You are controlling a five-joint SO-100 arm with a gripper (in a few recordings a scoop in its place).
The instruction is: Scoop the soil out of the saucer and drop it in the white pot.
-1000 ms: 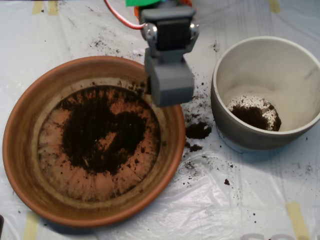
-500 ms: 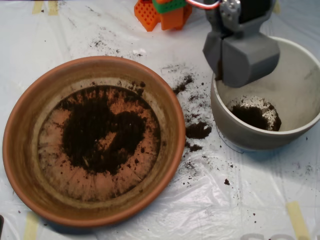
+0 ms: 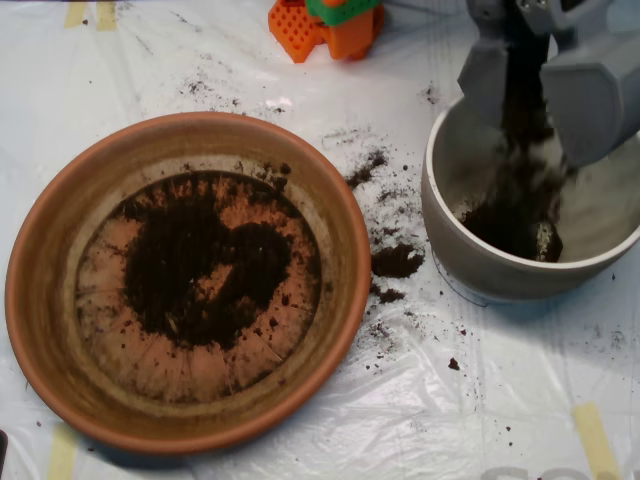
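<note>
The terracotta saucer (image 3: 60, 300) lies at the left with a dark patch of soil (image 3: 205, 265) spread over its middle. At the right stands the white pot (image 3: 470, 265), with a heap of soil (image 3: 505, 225) on its bottom. My grey scoop (image 3: 528, 85) hangs open over the pot's back rim, its two shells spread apart. A dark stream of soil (image 3: 522, 130) falls between the shells into the pot.
Spilled soil clumps (image 3: 396, 261) and crumbs lie on the plastic sheet between saucer and pot. An orange and green block (image 3: 325, 22) sits at the top edge. Tape strips (image 3: 595, 440) mark the sheet at the lower right.
The scoop has swung from the saucer's right rim to above the pot and has opened. Soil now pours out of it into the pot.
</note>
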